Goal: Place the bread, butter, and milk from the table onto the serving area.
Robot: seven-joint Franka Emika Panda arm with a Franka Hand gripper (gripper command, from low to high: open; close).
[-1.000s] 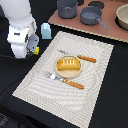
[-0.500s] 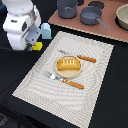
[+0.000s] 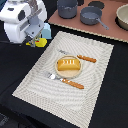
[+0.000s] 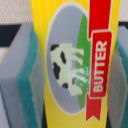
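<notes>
The butter (image 4: pixel 75 60), a yellow box with a red and green label, fills the wrist view, standing between my grey and teal finger pads (image 4: pixel 22 85), which press on both its sides. In the exterior view my gripper (image 3: pixel 35 40) is at the placemat's far left corner, shut on the butter (image 3: pixel 43 42). The pale-blue milk (image 3: pixel 46 32) stands right behind it, partly hidden by my hand. The bread (image 3: pixel 68 64) lies on the tan plate (image 3: pixel 54 70) in the middle of the striped serving area (image 3: pixel 95 85). The black table (image 3: pixel 15 70) lies beneath.
An orange-handled knife (image 3: pixel 86 58) and fork (image 3: pixel 70 82) flank the plate. A pinkish board (image 3: pixel 107 30) behind the placemat carries grey pots (image 3: pixel 66 7) (image 3: pixel 91 16). A pale bowl (image 3: pixel 122 17) stands at the far right.
My arm has shifted well up and slightly toward the exterior view's right. The bread, the plate and the cutlery have not moved.
</notes>
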